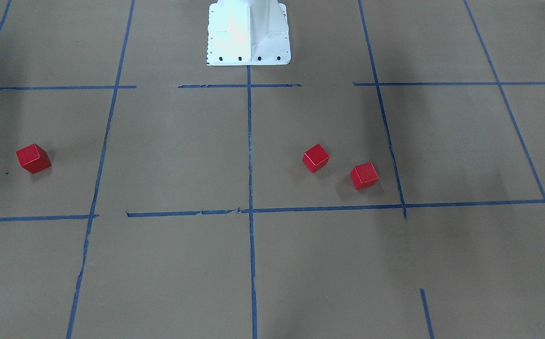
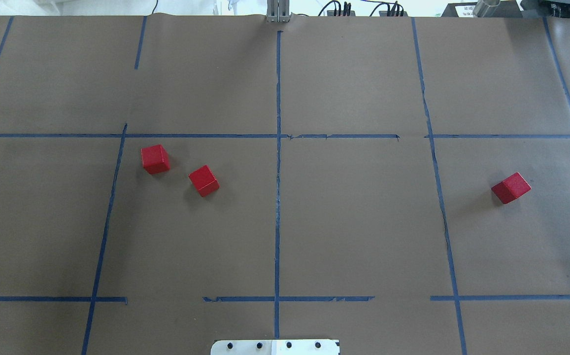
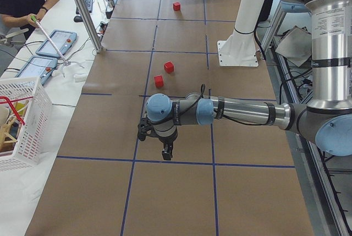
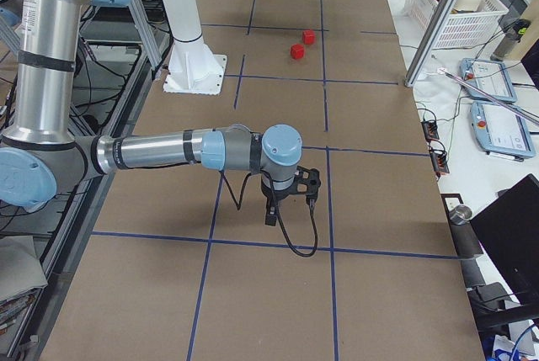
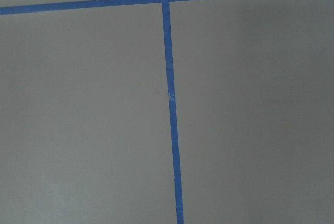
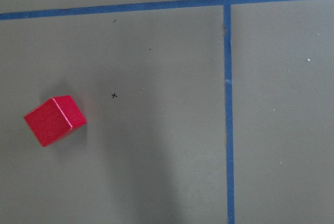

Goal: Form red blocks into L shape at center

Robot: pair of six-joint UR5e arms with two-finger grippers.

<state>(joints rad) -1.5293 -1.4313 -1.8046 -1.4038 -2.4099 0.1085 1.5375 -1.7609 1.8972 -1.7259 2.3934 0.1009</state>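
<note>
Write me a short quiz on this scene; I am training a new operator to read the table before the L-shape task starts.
1. Multiple choice: how many of the three red blocks lie on the robot's left of the central blue tape line? A) one B) two C) three
2. True or false: the two blocks nearest each other are touching.
3. Fill in: the only wrist view that shows a block is the ____ one.
Key: 1 B. 2 false, a gap shows between them. 3 right.
</note>
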